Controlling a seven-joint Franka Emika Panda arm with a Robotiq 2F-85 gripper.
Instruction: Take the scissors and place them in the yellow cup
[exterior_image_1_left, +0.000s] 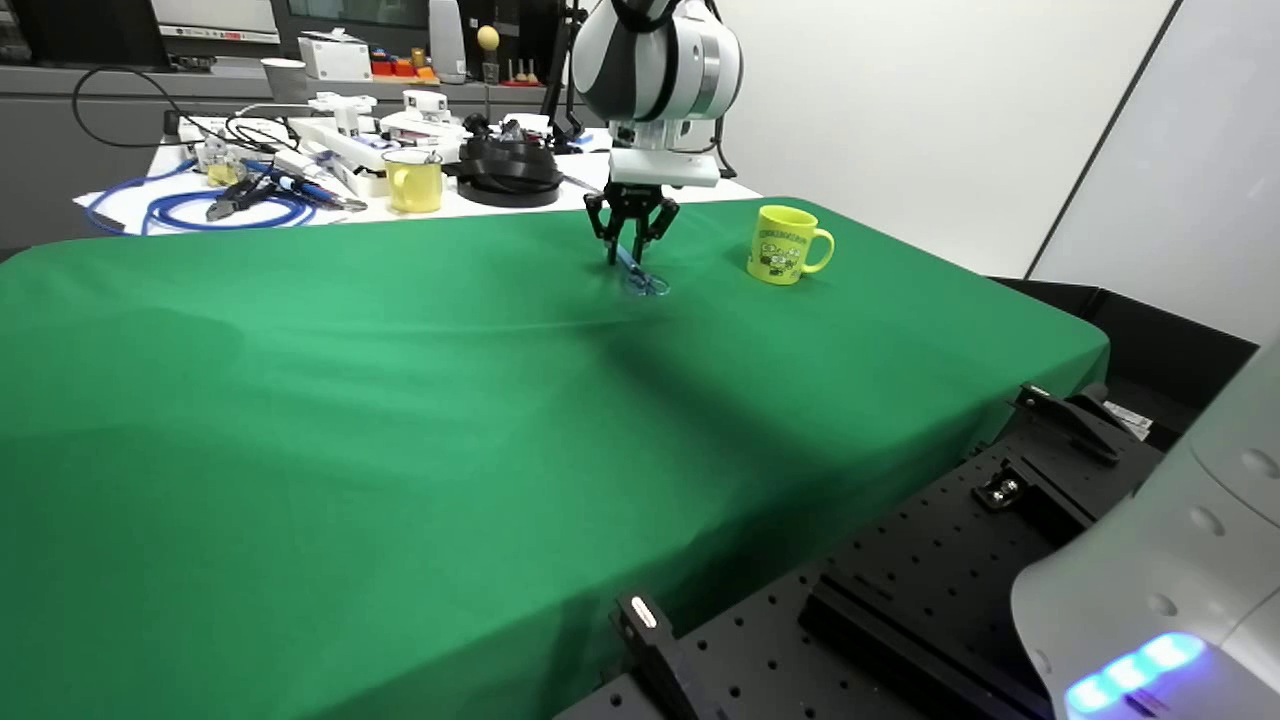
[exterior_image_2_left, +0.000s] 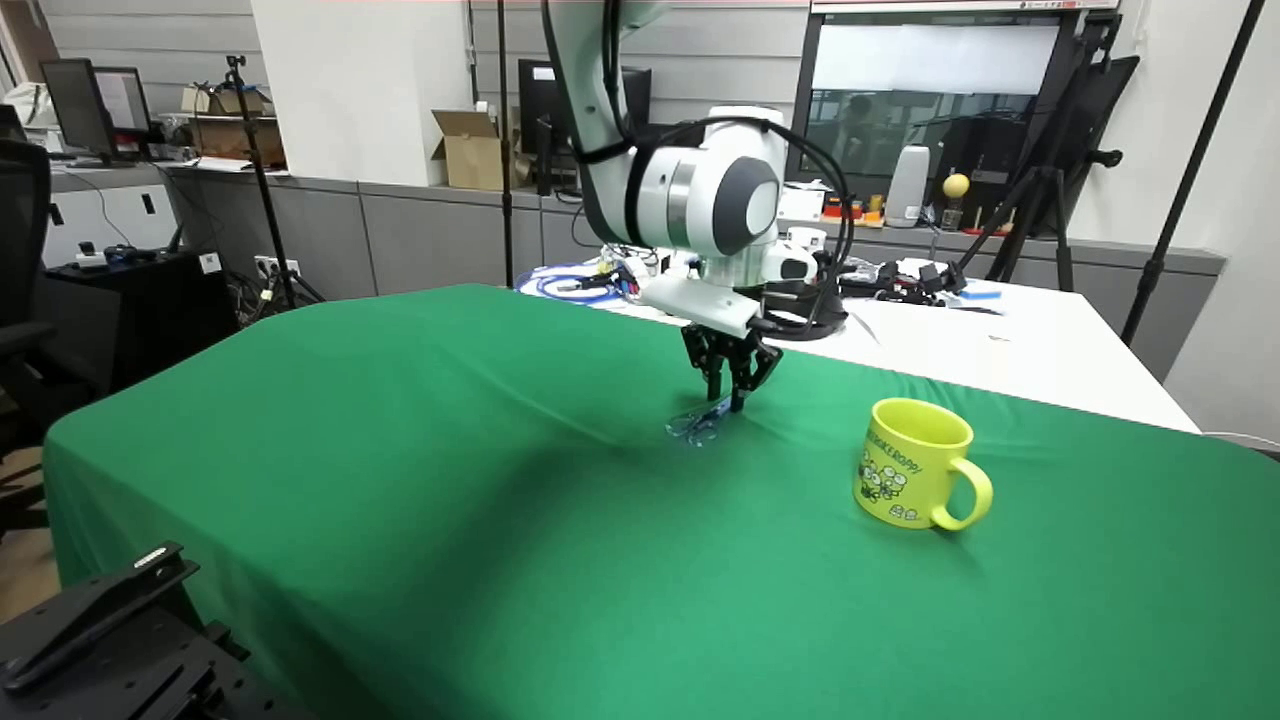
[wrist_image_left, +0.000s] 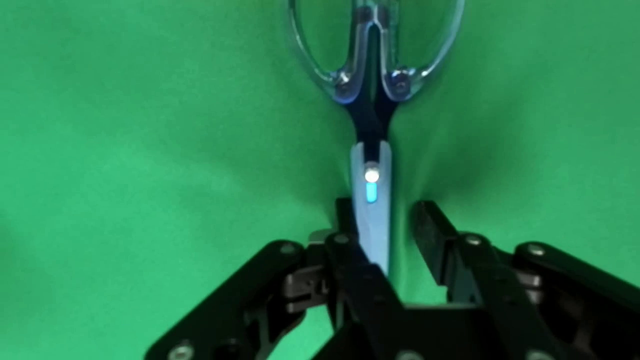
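- Nearest the lens, right at the foot of the wrist view, you had your gripper (wrist_image_left: 387, 217), black and huge in the frame!
- Its two fingers (wrist_image_left: 434, 242) stood apart, one on each side of the scissors (wrist_image_left: 371, 220), and plain green showed between the blades and the finger on the picture's right!
- Tighter on the picture's left: that finger overlapped the edge of the pale blue-grey blades, and whether you were touching them or just beside them, there was no telling.
- What a line you had, though: scissors straight up the frame, bluish see-through handle loops running off the top edge, a bright round rivet lower down.
- Both exterior views put those scissors on the green cloth (exterior_image_1_left: 400, 420), handles out beyond your fingertips, with your white arm (exterior_image_2_left: 690, 195) hanging above.
- And the yellow cup (exterior_image_2_left: 905, 470)? It stood upright on that same cloth, apart from the scissors, dark cartoon print on its face, side handle on the picture's right in both exterior views.
- Beyond the cloth you had a white table (exterior_image_2_left: 1040, 360), and in an exterior view a cream-yellow cup (exterior_image_1_left: 413, 184) sat on it; a yellow ball (exterior_image_1_left: 488, 38) stood out farther back.
- Down in the lower right corner of an exterior view, a white housing (exterior_image_1_left: 1170, 560) glowed with blue lights beside a black perforated plate (exterior_image_1_left: 885, 555).
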